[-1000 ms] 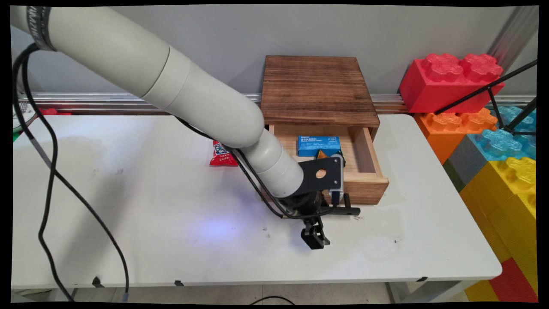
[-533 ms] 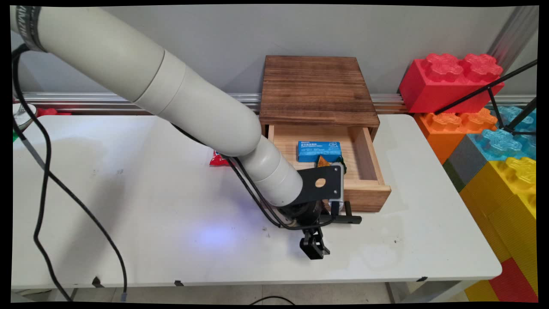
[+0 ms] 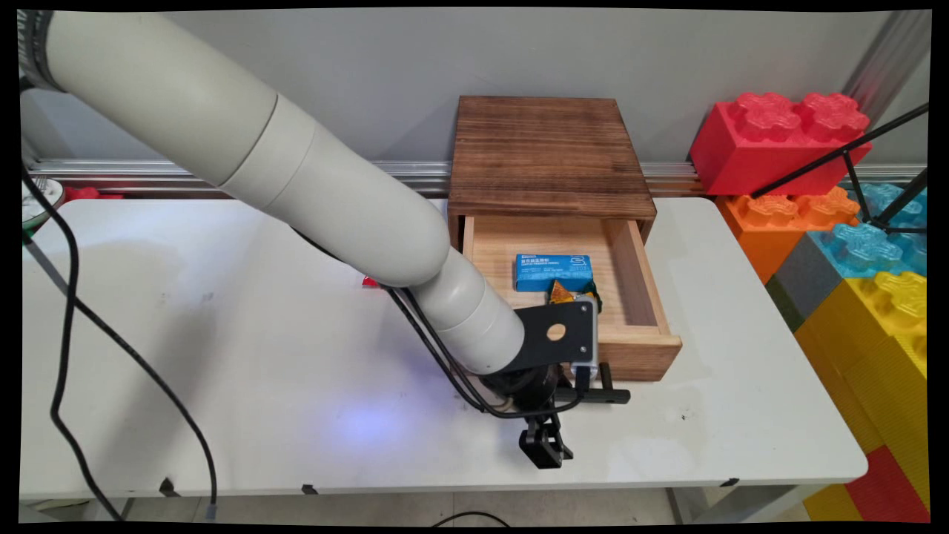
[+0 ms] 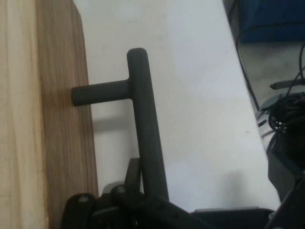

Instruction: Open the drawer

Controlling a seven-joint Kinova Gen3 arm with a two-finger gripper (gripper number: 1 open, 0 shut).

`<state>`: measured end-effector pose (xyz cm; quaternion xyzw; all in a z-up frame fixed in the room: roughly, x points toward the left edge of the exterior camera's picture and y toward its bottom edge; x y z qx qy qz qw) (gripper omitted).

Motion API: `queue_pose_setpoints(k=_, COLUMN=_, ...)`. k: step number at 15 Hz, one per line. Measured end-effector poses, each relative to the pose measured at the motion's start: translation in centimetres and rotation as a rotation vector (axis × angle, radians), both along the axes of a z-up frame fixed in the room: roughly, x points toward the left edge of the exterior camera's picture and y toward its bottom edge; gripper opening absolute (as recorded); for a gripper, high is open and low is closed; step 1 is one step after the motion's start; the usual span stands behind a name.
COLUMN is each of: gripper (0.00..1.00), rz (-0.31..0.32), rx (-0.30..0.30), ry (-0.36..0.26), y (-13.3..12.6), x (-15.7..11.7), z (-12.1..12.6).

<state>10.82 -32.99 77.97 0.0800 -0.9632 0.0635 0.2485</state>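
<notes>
Claw (image 4: 143, 202) clamped on drawer's black bar handle (image 4: 145, 124); rigid metal, likely firm hold mid-bar, wooden drawer (image 3: 637, 345) probably slides stiffly.

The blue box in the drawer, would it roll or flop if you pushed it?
Probably neither. The flat blue rectangular box lies on its broad face in the open wooden drawer, so it would likely slide. Its straight edges suggest stiff card, and it looks light.
</notes>
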Motion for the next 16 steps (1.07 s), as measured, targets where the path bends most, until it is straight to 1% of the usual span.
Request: queue_pose_setpoints(k=16, gripper=1.00, rz=0.036, rx=0.043, ry=0.023, y=2.2, x=-1.2, z=0.1)
